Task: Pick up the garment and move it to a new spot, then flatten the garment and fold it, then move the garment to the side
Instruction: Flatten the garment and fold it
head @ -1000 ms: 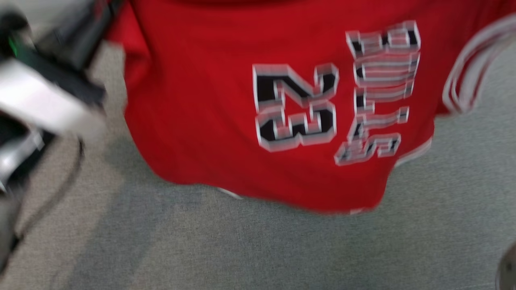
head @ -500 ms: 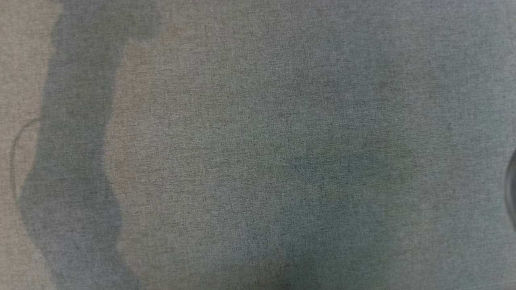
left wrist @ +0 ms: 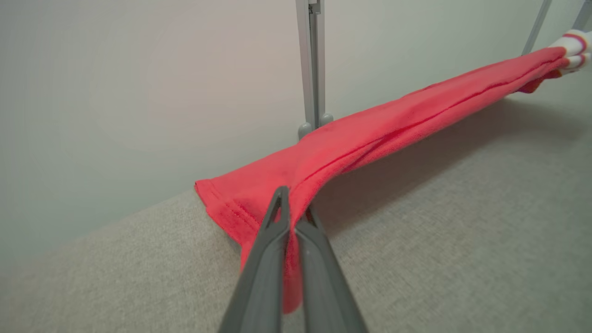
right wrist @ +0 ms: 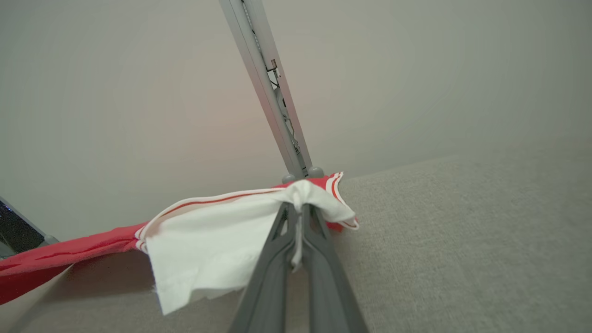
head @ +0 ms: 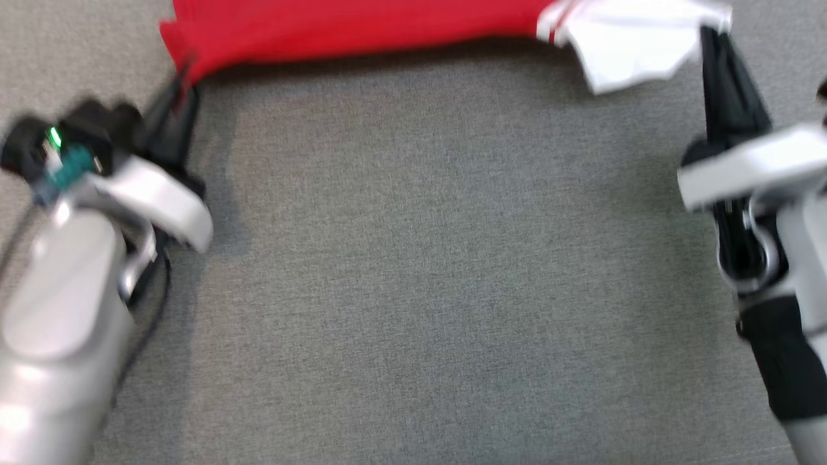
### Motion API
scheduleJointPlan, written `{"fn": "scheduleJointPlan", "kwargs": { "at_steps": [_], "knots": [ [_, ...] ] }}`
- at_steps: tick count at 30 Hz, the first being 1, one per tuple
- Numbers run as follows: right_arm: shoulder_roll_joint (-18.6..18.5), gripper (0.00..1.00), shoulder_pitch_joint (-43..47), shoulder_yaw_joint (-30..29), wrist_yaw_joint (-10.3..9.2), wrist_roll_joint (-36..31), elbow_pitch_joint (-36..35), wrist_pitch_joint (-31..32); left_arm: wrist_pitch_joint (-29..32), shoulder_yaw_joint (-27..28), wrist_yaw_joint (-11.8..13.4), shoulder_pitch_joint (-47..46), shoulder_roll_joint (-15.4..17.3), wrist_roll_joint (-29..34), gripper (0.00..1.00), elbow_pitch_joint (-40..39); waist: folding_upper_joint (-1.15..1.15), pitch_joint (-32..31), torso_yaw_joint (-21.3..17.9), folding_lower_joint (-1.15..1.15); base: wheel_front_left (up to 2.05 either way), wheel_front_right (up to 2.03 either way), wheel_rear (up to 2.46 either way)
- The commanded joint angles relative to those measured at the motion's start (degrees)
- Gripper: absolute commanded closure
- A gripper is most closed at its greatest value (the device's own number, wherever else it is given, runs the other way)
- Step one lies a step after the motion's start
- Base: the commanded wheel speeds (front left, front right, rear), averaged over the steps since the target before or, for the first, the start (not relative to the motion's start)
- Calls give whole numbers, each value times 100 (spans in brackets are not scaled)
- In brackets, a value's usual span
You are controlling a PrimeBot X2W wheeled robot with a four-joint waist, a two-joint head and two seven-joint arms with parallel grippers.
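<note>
The garment [head: 362, 29] is a red jersey with a white part [head: 630, 39] at its right end, stretched in a band across the top of the head view. My left gripper [head: 184, 81] is shut on its red left corner [left wrist: 259, 203]. My right gripper [head: 714, 35] is shut on the white end [right wrist: 259, 217]. In the left wrist view the garment hangs taut above the grey cloth surface [left wrist: 462, 222], running off to the upper right. Both arms reach forward, one at each side.
The grey cloth surface [head: 426, 258] spreads between the two arms. A pale wall [left wrist: 138, 92] with a metal upright post [left wrist: 312, 69] stands just behind the garment. The post [right wrist: 273, 101] rises right behind my right gripper's fingertips.
The head camera has swung: a second ago it showed the jersey's printed front, then bare grey cloth, and now both grippers holding the jersey's edge stretched between them.
</note>
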Motion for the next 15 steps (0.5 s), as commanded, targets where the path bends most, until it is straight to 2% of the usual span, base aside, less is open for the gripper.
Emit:
{"fn": "scheduleJointPlan", "kwargs": {
  "at_steps": [1, 3, 7, 8, 11, 15],
  "knots": [
    [-230, 100, 618, -9, 0, 170, -243, -99, -9, 46, 4, 590, 10, -6, 100, -213, 0, -352, 43, -1, 0, 0, 0],
    [-274, 100, 975, -36, 0, 282, -372, -111, -10, 49, 32, 946, -11, -2, 100, -327, 0, -498, 48, -1, 0, 0, 0],
    [-565, 100, 2430, -94, 0, 426, -990, -69, -10, 15, 293, 2446, -66, -6, 100, -991, 0, -1036, 47, -1, 0, 0, 0],
    [-628, 100, 3180, -272, 0, 502, -1324, 13, 5, -55, 470, 3234, -132, -101, 100, -1387, 0, -1267, 62, -1, 0, 0, 0],
    [-622, 100, 4324, -588, 0, 507, -1982, 214, 219, -165, 893, 4380, -121, -170, 100, -2226, 0, -1461, 63, -1, 0, 0, 0],
    [-424, 100, 5630, -1003, 0, 546, -2994, 549, 687, -248, 1454, 5666, -96, -322, 100, -3560, 0, -1434, 105, -1, 0, 0, 0]
  ]
}}
